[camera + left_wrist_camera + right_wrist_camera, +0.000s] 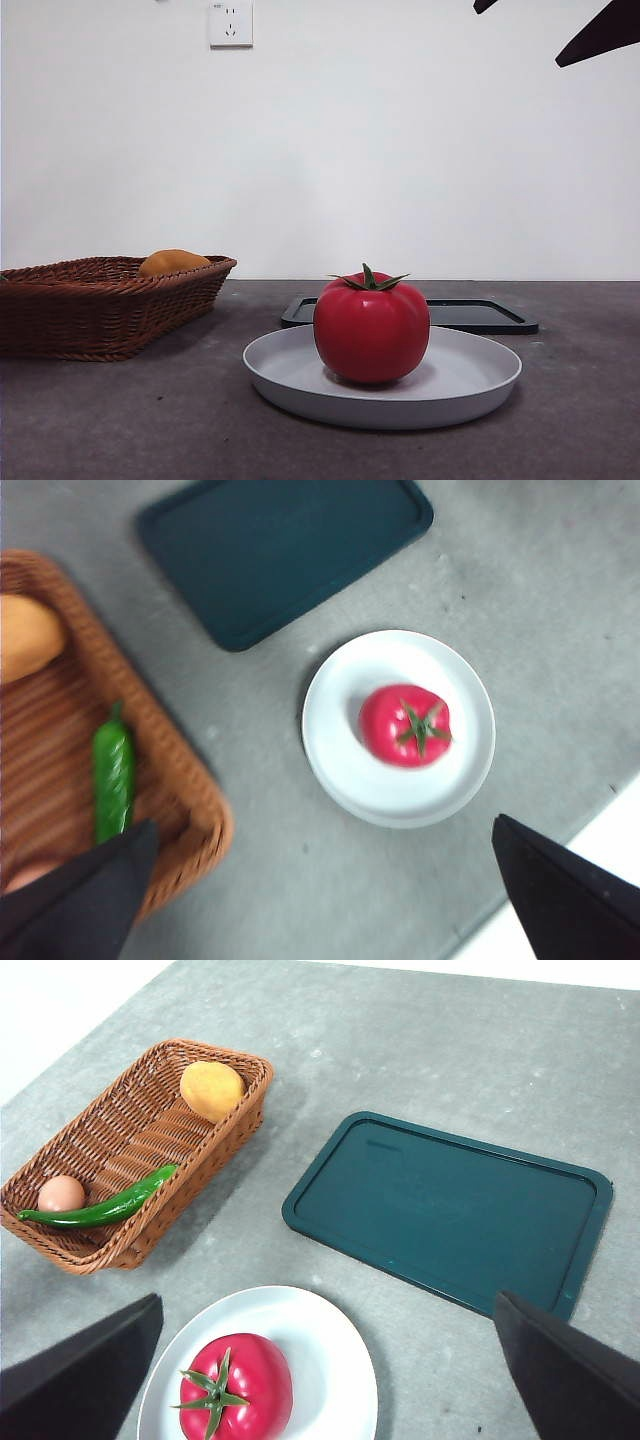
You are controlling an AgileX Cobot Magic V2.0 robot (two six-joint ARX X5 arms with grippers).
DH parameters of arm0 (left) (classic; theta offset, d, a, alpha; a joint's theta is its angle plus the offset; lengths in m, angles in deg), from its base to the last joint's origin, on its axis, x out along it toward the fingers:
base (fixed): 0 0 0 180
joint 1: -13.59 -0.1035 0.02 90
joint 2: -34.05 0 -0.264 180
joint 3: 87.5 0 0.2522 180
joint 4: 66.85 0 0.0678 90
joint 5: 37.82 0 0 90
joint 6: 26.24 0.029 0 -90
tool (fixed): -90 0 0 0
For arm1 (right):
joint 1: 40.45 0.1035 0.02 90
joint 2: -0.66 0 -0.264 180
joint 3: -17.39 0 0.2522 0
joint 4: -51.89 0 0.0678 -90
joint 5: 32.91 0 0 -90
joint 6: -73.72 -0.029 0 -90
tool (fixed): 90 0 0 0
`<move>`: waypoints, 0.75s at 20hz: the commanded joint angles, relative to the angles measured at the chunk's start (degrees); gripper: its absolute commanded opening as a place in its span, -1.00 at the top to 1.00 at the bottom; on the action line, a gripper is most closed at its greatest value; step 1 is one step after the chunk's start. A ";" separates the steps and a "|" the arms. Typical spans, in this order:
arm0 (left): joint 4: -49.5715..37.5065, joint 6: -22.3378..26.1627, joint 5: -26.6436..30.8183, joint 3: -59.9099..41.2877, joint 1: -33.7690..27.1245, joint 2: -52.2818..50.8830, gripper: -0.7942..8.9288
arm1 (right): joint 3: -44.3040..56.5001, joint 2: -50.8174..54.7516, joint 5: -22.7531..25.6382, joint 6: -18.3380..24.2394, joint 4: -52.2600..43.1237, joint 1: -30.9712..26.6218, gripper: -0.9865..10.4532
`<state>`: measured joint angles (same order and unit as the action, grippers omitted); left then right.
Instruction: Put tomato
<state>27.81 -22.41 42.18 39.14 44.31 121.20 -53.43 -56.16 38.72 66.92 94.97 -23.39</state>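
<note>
A: Front view?
B: Tomato (371, 328) upright on the white plate (470, 385); dark tray (480, 316) behind the plate, wicker basket (100, 300) off to its side.

A: Left wrist?
B: Left gripper (330, 905) above the plate, jaws spread wide, holding nothing. Green chili (113, 775) in the basket.

A: Right wrist?
B: Right gripper (330, 1375) likewise parted and empty. Orange-yellow fruit (211, 1090) and egg (61, 1194) in the basket.
</note>
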 commanded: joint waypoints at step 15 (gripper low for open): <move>-32.20 -15.30 16.24 -66.90 0.04 -63.34 -0.77 | -1.07 -0.39 -0.07 0.37 -0.48 0.22 -0.26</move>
<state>-2.94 -36.07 58.29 -28.61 44.11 57.82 -53.43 -56.16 38.72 66.92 94.97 -23.39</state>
